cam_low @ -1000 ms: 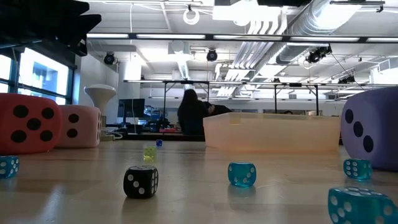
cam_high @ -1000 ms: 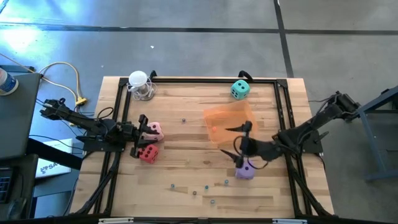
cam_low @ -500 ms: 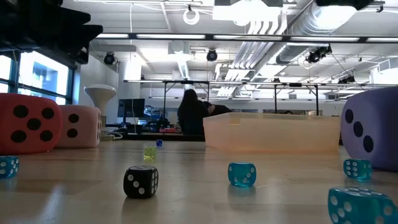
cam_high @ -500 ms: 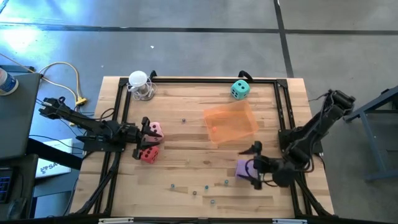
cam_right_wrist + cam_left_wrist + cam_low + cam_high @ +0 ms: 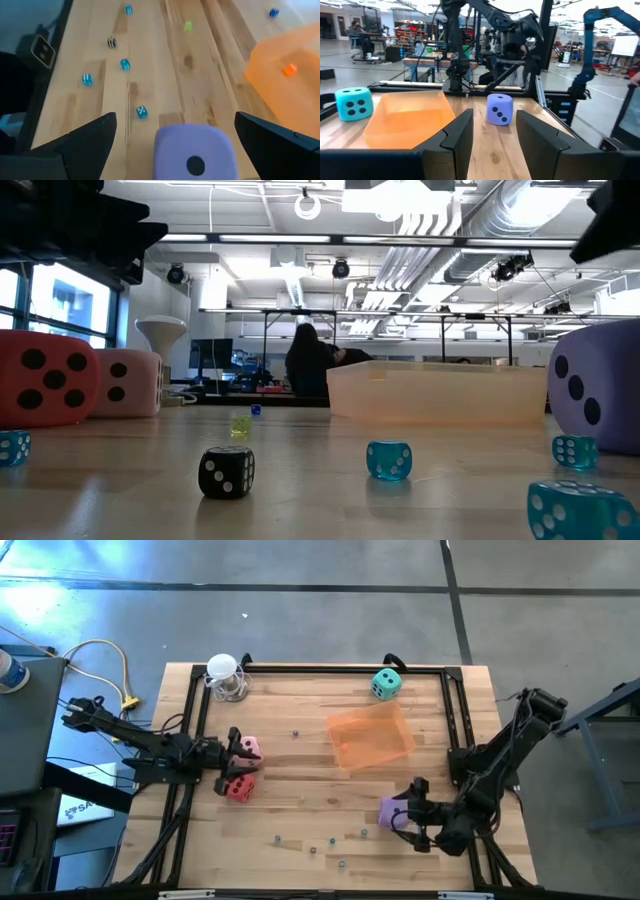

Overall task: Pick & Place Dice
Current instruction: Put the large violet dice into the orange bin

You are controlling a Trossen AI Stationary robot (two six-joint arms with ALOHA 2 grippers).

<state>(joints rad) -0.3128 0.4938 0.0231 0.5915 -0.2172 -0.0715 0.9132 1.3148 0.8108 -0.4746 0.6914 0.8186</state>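
Right gripper lowered (above purple die).

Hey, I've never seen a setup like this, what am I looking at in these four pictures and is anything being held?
Two robot arms work at a wooden table. One picture looks straight down, one sits at tabletop level, and one comes from each arm's wrist. On the table lie four soft dice: teal die, pink die, red die and purple die, plus an orange tray and tiny scattered dice. The right gripper is open above the purple die, not gripping. The left gripper sits by the pink and red dice, holding nothing.
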